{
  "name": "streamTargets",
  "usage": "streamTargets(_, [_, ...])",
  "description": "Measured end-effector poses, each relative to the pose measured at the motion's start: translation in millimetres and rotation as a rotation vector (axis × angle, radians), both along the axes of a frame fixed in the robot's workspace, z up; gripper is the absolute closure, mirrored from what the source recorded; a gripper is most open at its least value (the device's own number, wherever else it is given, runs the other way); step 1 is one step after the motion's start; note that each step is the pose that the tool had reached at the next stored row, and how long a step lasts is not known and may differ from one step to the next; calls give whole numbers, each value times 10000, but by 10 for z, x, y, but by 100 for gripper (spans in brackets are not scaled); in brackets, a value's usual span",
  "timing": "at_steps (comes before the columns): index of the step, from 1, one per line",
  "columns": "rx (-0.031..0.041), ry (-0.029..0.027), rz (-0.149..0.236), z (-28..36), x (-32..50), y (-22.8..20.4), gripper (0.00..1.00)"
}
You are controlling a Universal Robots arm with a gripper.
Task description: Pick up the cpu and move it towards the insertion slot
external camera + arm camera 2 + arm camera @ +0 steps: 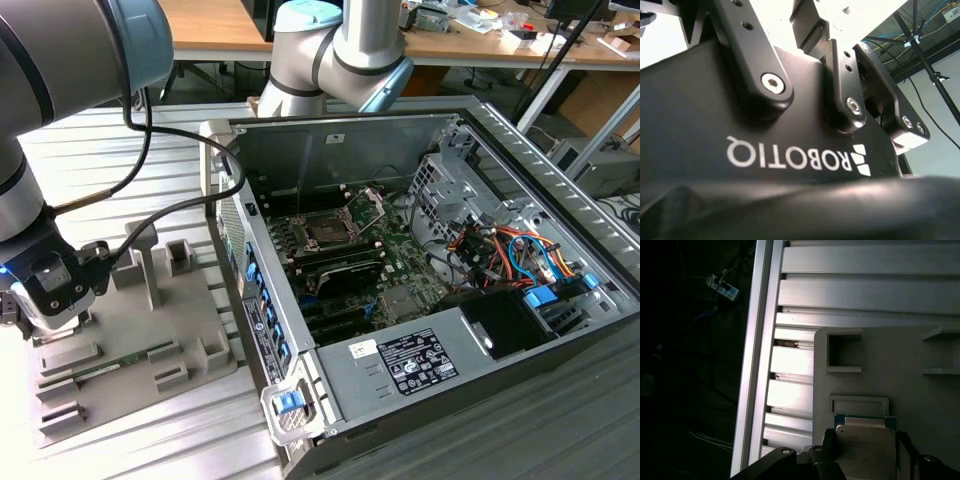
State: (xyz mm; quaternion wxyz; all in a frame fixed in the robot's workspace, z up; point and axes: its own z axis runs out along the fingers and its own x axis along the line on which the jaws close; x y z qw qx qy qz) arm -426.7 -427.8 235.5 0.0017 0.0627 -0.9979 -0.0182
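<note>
Where the grey plastic fixture plate (150, 330) lies on the ribbed aluminium table (130, 440) at the exterior view's near left, the black gripper (867, 462) hangs low over the plate's left edge. A thin green memory stick (118, 362) stands on edge in holders on the plate, to the right of the gripper.

In the first wrist view, the cpu (864, 447) sits between the two dark fingers (829, 450). One finger bears on each of two opposite edges, so the pincer is clamped on the chip. The cpu is a small flat square chip. Its top is a pale silvery-white metal lid with rounded corners and faint grey print. A narrow green board edge shows along the side towards the plate's low rectangular grey rimmed holder (858, 405). The chip overlaps that holder's nearest rim and is level.

Further right in the exterior view, an open grey metal computer case (330, 150) lies on its side, and a labelled grey power supply box (400, 365) fills its near end. Beyond the box lies the green motherboard (400, 265). The insertion slot (328, 230), a square dark socket in a silver frame, is set in the board's far left part, well apart from the gripper. Its metal load plate (372, 205) appears swung up on the right. Wooden desks (210, 25) stand at the far edge.
</note>
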Motion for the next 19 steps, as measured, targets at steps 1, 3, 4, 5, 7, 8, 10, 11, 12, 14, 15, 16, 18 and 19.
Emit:
streamTargets(1, [0, 0, 0, 5, 0, 0, 45])
streamTargets(3, [1, -1, 0, 12, 0, 0, 45])
streamTargets(4, [1, -2, 0, 15, 0, 0, 45])
streamTargets(5, [0, 0, 0, 19, 0, 0, 45])
streamTargets(7, [0, 0, 0, 24, 0, 0, 45])
streamTargets(8, [0, -1, 0, 27, 0, 0, 45])
streamTargets(10, [1, -1, 1, 34, 0, 0, 45])
streamTargets(11, [0, -1, 1, 37, 0, 0, 45])
streamTargets(12, [0, 0, 0, 40, 0, 0, 45])
streamTargets(14, [0, 0, 0, 46, 0, 0, 45])
streamTargets(15, [1, -1, 0, 49, 0, 0, 45])
streamTargets(16, [1, -1, 0, 50, 0, 0, 45])
streamTargets(18, [0, 1, 0, 56, 0, 0, 45])
streamTargets(19, [0, 0, 0, 59, 0, 0, 45])
